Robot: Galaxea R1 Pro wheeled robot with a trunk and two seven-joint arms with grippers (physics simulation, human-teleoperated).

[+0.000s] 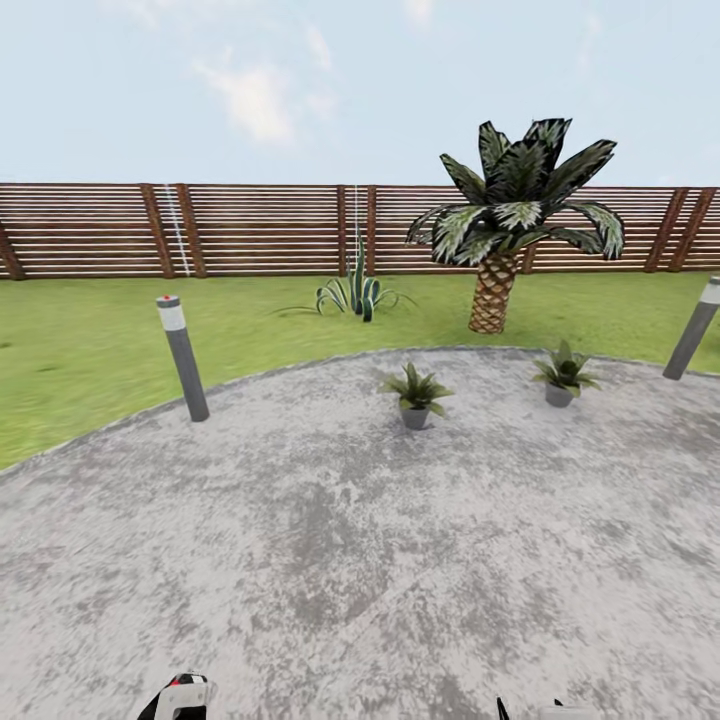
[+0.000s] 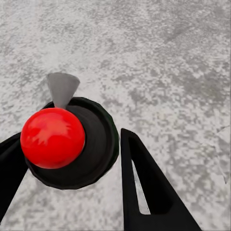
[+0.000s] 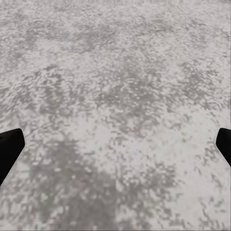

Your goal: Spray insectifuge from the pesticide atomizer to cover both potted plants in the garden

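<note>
Right up close in the left wrist view, the left gripper has its two black fingers clamped around the spray bottle, seen from above: a round dark top with a shiny red button and a small grey nozzle poking out. Under it is just the speckled grey patio.

The right gripper is spread wide with nothing in it; its dark fingertips sit at opposite edges of the right wrist view, with bare stone between them.

From the head camera, a bit of the left arm peeks in at the bottom edge. Further out on the patio stand the two potted plants, both near the far edge of the stone: one roughly in the middle, the other off to the right. They're well apart from each other and from the robot.

Behind them on the lawn there's a palm and a spiky agave, with the slatted wooden fence at the back. Two grey bollard lights stand at the patio rim, one left, one right.
</note>
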